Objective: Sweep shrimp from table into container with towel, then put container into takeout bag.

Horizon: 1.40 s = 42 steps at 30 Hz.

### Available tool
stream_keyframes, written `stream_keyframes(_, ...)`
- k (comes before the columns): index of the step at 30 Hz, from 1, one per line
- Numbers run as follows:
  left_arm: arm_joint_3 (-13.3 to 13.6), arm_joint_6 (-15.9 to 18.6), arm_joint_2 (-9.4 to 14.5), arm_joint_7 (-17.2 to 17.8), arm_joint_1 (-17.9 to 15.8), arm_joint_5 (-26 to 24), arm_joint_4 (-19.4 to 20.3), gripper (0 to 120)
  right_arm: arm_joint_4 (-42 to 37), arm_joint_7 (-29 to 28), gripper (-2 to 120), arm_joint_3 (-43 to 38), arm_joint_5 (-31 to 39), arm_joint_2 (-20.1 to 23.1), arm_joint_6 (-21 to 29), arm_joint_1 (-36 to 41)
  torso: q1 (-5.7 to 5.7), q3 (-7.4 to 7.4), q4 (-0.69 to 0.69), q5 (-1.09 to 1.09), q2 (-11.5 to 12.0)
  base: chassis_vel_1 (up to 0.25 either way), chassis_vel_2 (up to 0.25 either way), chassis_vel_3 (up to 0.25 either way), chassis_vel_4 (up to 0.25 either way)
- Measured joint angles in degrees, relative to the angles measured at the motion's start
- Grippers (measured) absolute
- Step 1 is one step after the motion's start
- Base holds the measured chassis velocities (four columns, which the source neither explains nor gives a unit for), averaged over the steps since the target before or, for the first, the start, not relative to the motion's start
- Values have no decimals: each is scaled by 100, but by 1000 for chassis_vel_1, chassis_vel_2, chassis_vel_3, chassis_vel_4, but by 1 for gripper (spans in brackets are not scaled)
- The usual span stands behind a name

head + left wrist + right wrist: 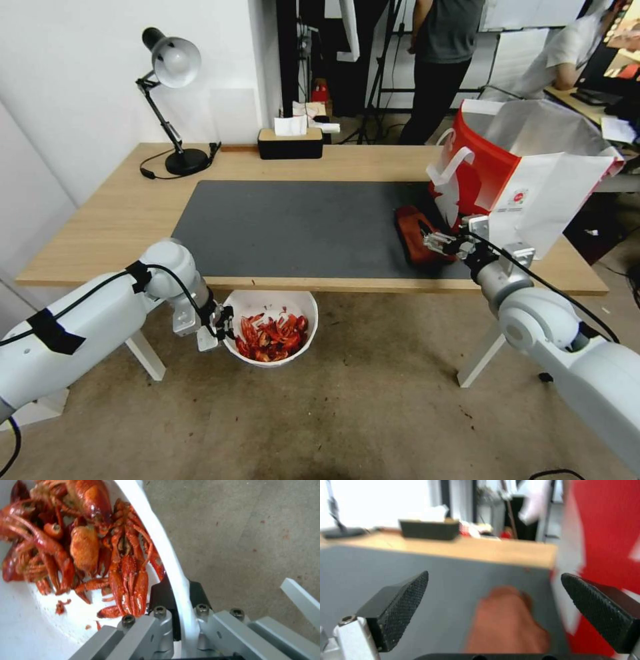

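We see the left gripper (222, 325) clamping the rim of the round white bowl (293, 301), bright red-orange shrimp (272, 335) heaped inside, below the light-wood desk (120, 213) edge. Right gripper (437, 241) released, rust-red folded towel (413, 233) beneath it, red-and-white paper takeout bag (527, 180) just beside.

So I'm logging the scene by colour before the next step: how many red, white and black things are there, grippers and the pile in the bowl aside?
Red: 2 (towel, takeout bag, part white)
White: 1 (container)
Black: 2 (lamp, tissue box)
Total: 5
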<state>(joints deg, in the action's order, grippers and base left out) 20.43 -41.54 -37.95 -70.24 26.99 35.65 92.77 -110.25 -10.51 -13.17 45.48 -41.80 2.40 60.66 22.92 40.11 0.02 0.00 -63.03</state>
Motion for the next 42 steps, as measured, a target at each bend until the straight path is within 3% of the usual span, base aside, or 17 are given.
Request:
stream_keyframes(5,-110,-6,91,20,197,20,87,0,-272,244,100,-131,-152,-257,-437,405,0,0,0,-1,0,0,0,0,0)
stream_keyframes(10,-396,-72,226,55,564,24,205,0,-577,444,100,-302,-737,-761,-1056,1101,0,-1,-2,-2,0,0,0,0,0)
stream_keyframes(11,-531,-108,266,78,717,27,242,0,-700,440,100,-348,-954,-1028,-1285,1345,0,-1,-2,-1,0,0,0,0,0)
stream_keyframes(12,-531,-108,266,78,717,27,242,0,-700,440,100,-348,-954,-1028,-1285,1345,0,-1,-2,-1,0,0,0,0,0)
stream_keyframes(14,-745,-152,328,100,947,47,318,0,-889,384,100,-495,-1534,-1599,-1675,1801,0,-1,0,-2,0,0,0,0,0)
stream_keyframes(15,-745,-152,328,100,947,47,318,0,-889,384,100,-495,-1534,-1599,-1675,1801,0,-1,0,-2,0,0,0,0,0)
stream_keyframes(17,-971,-178,359,108,1194,64,411,0,-1031,202,100,-645,-2187,-2205,-2185,2329,0,-1,-1,-3,0,0,0,0,0)
stream_keyframes(18,-971,-178,359,108,1194,64,411,0,-1031,202,100,-645,-2187,-2205,-2185,2329,0,-1,-1,-3,0,0,0,0,0)
stream_keyframes(20,-1179,-219,396,124,1426,80,488,0,-1090,-112,100,-784,-2785,-2763,-2771,2927,-1,-1,-3,-1,0,0,0,0,0)
stream_keyframes(25,-1416,-251,417,135,1649,92,576,0,-1088,-586,100,-917,-3486,-3331,-3471,3728,-1,-1,-3,-3,-1,0,0,0,0)
stream_keyframes(29,-1522,-254,386,135,1748,119,643,0,-657,-706,100,-948,-3731,-3513,-3828,4043,-1,-1,-3,-2,-1,0,0,0,0)
stream_keyframes(37,-1843,-304,428,139,2043,145,855,0,9,-716,100,-918,-3739,-3554,-3941,4083,-1,0,-2,-1,1,0,0,0,0)
stream_keyframes(39,-2058,-311,594,168,2289,100,1177,0,133,-708,100,-884,-3716,-3536,-3941,4062,-1,0,-1,-1,0,0,0,0,0)
stream_keyframes(42,-2146,-304,678,194,2387,87,1357,0,166,-701,100,-869,-3710,-3525,-3936,4054,-1,0,-1,-1,1,0,0,0,0)
